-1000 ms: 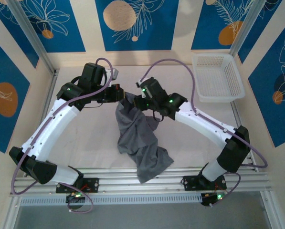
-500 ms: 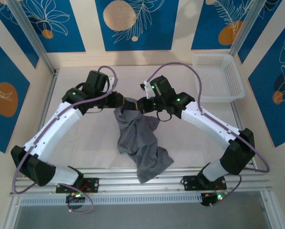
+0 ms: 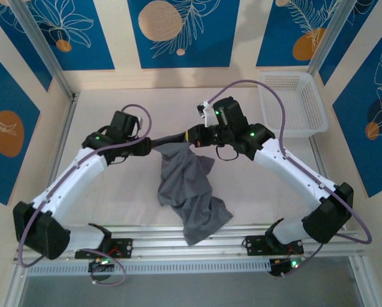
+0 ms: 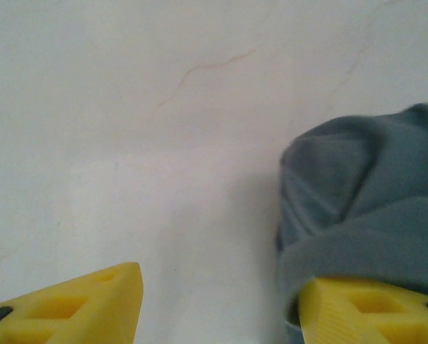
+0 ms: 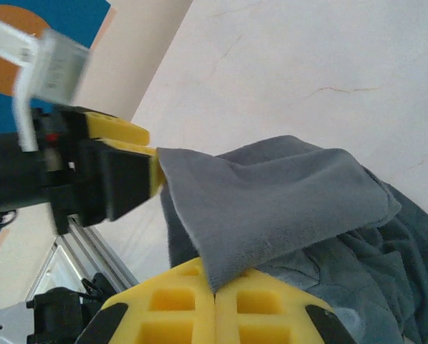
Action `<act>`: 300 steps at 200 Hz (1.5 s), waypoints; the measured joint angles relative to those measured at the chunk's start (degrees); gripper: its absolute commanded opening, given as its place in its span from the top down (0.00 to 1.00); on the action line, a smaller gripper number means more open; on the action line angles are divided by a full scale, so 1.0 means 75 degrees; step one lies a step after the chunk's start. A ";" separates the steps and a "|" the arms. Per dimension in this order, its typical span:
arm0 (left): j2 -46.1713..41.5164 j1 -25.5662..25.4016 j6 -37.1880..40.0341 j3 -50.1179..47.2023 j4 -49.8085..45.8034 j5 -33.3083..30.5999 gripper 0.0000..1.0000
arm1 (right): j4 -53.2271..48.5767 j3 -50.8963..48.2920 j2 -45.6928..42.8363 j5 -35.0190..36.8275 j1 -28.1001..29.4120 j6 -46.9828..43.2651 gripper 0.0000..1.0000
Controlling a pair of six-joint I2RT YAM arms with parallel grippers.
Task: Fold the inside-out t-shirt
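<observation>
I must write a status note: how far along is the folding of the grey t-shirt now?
Done: nothing folded yet; the t-shirt lies bunched and wrinkled on the table. In hand: the right gripper is shut on an edge of the cloth; the left gripper is open, with cloth draped over one finger. Left: spreading it flat and making every fold.

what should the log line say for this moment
t-shirt: bunched on table, not yet folded | left gripper: open, cloth draped over one finger | right gripper: shut on t-shirt edge
</observation>
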 measured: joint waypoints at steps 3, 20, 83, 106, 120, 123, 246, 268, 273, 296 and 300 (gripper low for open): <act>-0.0079 0.0017 0.0020 -0.0029 0.0073 0.0149 0.41 | -0.0012 0.0000 0.0000 0.0000 0.0000 0.0006 1.00; -0.0606 0.0035 0.0169 -0.0423 0.0761 0.1574 0.40 | -0.0073 0.0000 0.0003 -0.0003 -0.0015 0.0006 1.00; -0.0597 0.0035 0.0187 -0.0793 0.1317 0.3873 0.41 | -0.0466 -0.0731 -0.0280 0.0702 -0.0391 0.0236 0.90; -0.0554 0.0035 0.0105 -0.0828 0.1513 0.4118 0.41 | -0.0449 -0.2713 -0.1212 0.1067 -0.0729 0.0548 0.64; -0.0536 0.0035 0.0041 -0.0848 0.1623 0.4141 0.41 | -0.0621 -0.3695 -0.1553 0.1151 -0.0880 0.0589 0.54; -0.0533 0.0035 0.0029 -0.0848 0.1632 0.4141 0.40 | -0.0670 -0.3821 -0.1577 0.1172 -0.0892 0.0589 0.53; -0.0860 0.0035 -0.0303 -0.0935 0.1580 0.3051 0.38 | -0.0682 -0.0408 0.0545 0.2014 0.0015 -0.0326 0.47; -0.0979 0.0035 -0.0391 -0.1046 0.1542 0.2946 0.37 | -0.1585 0.0950 0.2011 0.2707 0.0344 -0.0283 0.45; -0.0994 0.0035 -0.0411 -0.1075 0.1524 0.2908 0.37 | -0.1842 0.1259 0.2305 0.2888 0.0402 -0.0239 0.45; -0.1037 0.0035 -0.0481 -0.1244 0.1460 0.2833 0.37 | -0.2970 0.2780 0.3751 0.3395 0.0580 0.0085 0.30; -0.1040 0.0035 -0.0498 -0.1276 0.1451 0.2818 0.37 | -0.3077 0.2955 0.3931 0.3436 0.0600 0.0105 0.29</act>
